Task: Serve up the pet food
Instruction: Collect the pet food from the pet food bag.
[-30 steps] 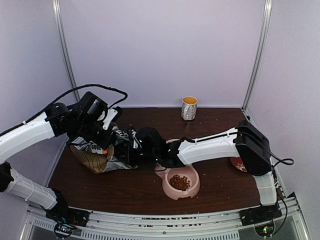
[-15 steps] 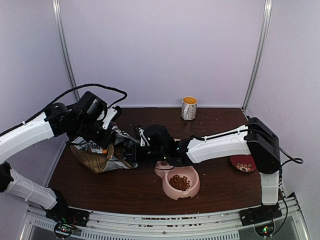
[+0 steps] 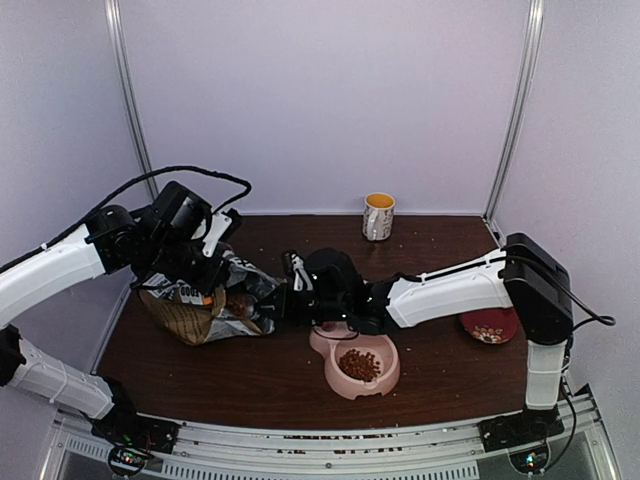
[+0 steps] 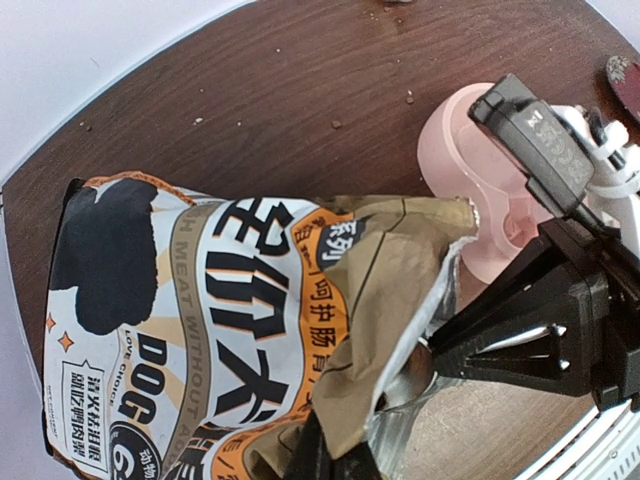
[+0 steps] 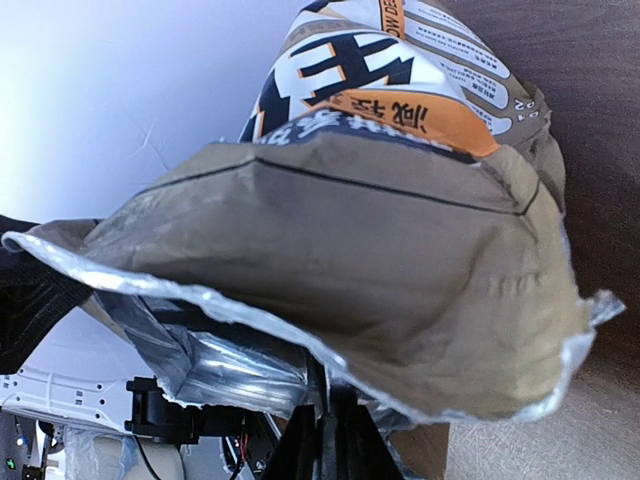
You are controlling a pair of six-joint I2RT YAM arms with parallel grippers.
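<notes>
The pet food [image 3: 360, 364] lies as brown kibble in the near cup of a pink double bowl [image 3: 385, 383]. A printed pet food bag [image 3: 195, 310] lies on its side at the left, its torn mouth facing the bowl. My left gripper [image 3: 215, 285] is shut on the bag's upper edge; in the left wrist view its tips [image 4: 335, 445] pinch the brown flap of the bag [image 4: 200, 330]. My right gripper [image 3: 272, 303] is shut on the handle of a metal scoop in the bag's mouth, as the right wrist view shows [image 5: 330, 400] under the bag [image 5: 380, 260]. Some kibble shows inside the bag.
A mug [image 3: 378, 216] stands at the back of the table. A dark red plate [image 3: 490, 327] lies at the right edge, partly behind my right arm. Stray crumbs dot the brown tabletop [image 3: 260, 380]. The pink bowl [image 4: 470, 150] sits just beyond the bag's mouth.
My right arm has shifted to the right, drawing the scoop a little out of the bag. The left arm has barely moved. Both grips are unchanged.
</notes>
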